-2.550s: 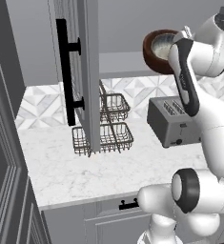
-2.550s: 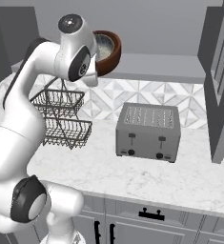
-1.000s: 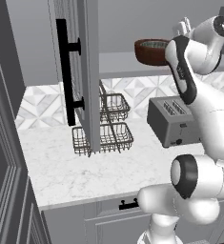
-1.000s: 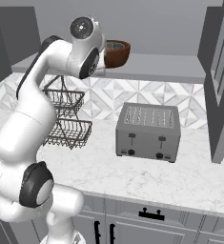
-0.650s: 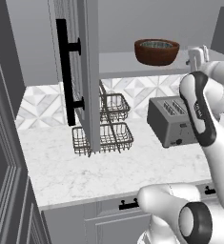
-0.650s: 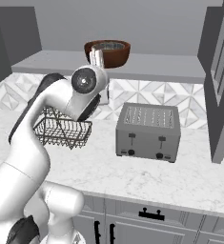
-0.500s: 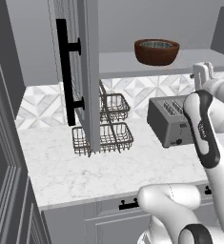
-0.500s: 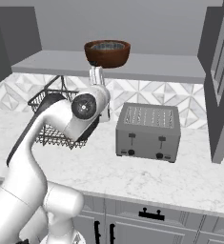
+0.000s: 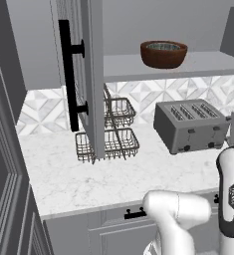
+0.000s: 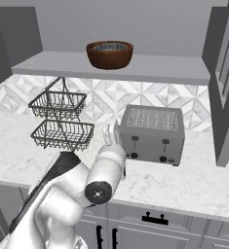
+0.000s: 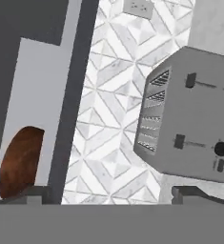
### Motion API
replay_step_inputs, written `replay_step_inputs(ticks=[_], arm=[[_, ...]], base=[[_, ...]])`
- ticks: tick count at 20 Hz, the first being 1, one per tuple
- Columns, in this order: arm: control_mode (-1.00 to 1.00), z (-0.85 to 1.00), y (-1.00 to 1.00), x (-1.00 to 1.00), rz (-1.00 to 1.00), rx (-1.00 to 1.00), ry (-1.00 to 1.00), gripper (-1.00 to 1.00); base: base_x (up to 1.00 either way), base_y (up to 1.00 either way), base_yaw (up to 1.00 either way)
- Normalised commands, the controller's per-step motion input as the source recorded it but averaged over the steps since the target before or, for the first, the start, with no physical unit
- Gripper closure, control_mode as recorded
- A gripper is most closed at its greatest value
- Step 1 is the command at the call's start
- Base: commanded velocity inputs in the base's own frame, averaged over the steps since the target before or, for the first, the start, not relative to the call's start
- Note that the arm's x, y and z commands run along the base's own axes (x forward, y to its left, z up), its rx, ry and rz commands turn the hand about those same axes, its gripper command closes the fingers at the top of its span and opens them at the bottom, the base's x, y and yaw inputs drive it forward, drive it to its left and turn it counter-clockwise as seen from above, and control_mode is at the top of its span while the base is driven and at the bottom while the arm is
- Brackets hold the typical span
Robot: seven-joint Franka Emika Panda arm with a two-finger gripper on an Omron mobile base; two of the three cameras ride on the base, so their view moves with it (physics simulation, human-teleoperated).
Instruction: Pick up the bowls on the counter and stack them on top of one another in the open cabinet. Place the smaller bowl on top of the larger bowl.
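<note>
Backing off with jaws spread empty, the arm has left both bowls [image 9: 164, 53] stacked on the cabinet shelf [image 9: 208, 63]

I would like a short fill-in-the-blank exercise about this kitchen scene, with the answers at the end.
1. The larger bowl stands on the ____ of the cabinet.
2. The smaller bowl sits ____ the larger bowl.
3. On the counter, the toaster stands to the ____ of the wire basket in the right base view.
4. The gripper holds ____.

Answers: shelf; inside; right; nothing
</note>
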Motion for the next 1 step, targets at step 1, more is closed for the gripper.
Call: replay_step_inputs(ticks=[1], arm=[[-1.00, 0.00, 0.15, 0.00, 0.02, -0.17, 0.00, -1.00]], base=[[0.00, 0.00, 0.00]])
